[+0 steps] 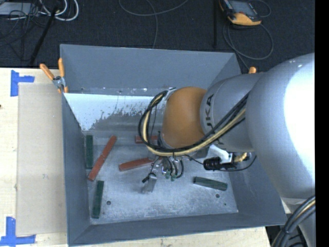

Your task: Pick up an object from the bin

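Bin: the grey metal bin point(154, 73) is taking up the middle of the frame, its speckled floor sloping up to a tall back wall at the top.
Arm: the silver arm point(277, 133) is coming in from the right of the frame, its orange cover point(182, 117) sitting over the centre of the bin, with yellow and black cables point(152, 138) looping round the cover's left side.
Gripper: the gripper point(150, 181) is hanging low over the bin floor, just below the centre of the frame, and pointing toward the lower left.
Pincer state: cannot tell whether it is apart or together, as the wrist and cables are crowding the view there.
Nearest thing: the red-brown bar point(134, 164) is lying flat and nearly level, just up and left of the gripper. Its right end seems to be running under the wrist, though contact is unclear.
Left of centre: a long brown bar point(102, 157) is lying on a slant, its upper end leaning right.
Far left: an upright green bar point(89, 151) is lying just beside the brown one.
Lower left: a second green bar point(97, 198) is lying near the front wall, well apart from the gripper.
Right of gripper: a dark green bar point(210, 183) is lying flat, slightly tilted.
Behind cables: a short reddish piece point(139, 138) is peeking out, mostly hidden.
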### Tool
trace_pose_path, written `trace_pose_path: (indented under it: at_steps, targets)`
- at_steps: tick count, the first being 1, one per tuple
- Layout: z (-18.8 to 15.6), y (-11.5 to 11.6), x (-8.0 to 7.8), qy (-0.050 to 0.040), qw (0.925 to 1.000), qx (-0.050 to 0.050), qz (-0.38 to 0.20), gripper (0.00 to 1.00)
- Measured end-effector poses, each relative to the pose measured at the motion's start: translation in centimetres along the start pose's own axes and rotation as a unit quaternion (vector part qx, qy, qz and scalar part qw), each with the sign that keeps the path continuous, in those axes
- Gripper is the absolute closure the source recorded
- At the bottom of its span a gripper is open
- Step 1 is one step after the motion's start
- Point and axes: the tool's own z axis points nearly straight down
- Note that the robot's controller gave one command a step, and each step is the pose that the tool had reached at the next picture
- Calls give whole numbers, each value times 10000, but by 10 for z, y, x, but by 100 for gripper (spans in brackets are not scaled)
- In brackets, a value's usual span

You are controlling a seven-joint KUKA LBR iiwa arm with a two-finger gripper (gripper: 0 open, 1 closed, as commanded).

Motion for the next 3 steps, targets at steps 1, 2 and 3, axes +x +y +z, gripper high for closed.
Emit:
trace_pose_path:
  at_steps: [1, 2, 3]
  targets:
    - [5, 20, -12, -43, 9930, -18, -1178, 0]
    - [5, 19, -12, -31, 9933, -16, -1157, 100]
    - [-141, 23, -17, -70, 9958, -30, -915, 100]
